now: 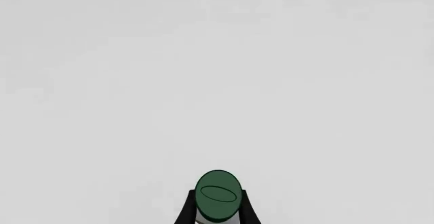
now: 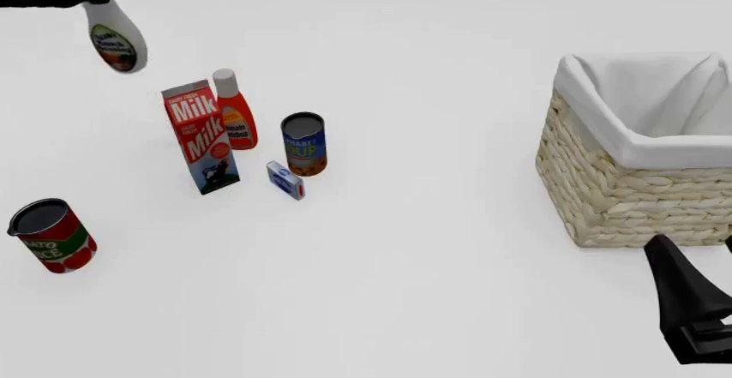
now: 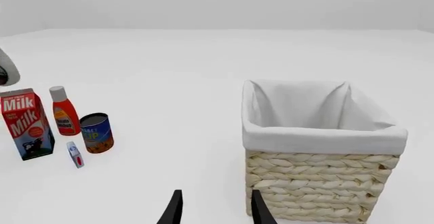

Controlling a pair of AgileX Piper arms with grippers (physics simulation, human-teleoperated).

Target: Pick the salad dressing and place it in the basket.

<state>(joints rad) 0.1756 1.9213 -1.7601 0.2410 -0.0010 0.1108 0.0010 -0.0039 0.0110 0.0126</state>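
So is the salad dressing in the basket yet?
Not yet. The picking up looks done: the left gripper is shut on the salad dressing, holding it in the air by its green cap, far left of the milk carton. The carrying is left: the basket sits far to the right with only its white lining showing inside. The right gripper waits open near it.

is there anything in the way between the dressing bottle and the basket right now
Nothing visible blocks it. The left end effector holds the salad dressing lifted at the far left; the milk carton, red-orange bottle and soup can stand lower on the table. The basket sits open-topped at the right.
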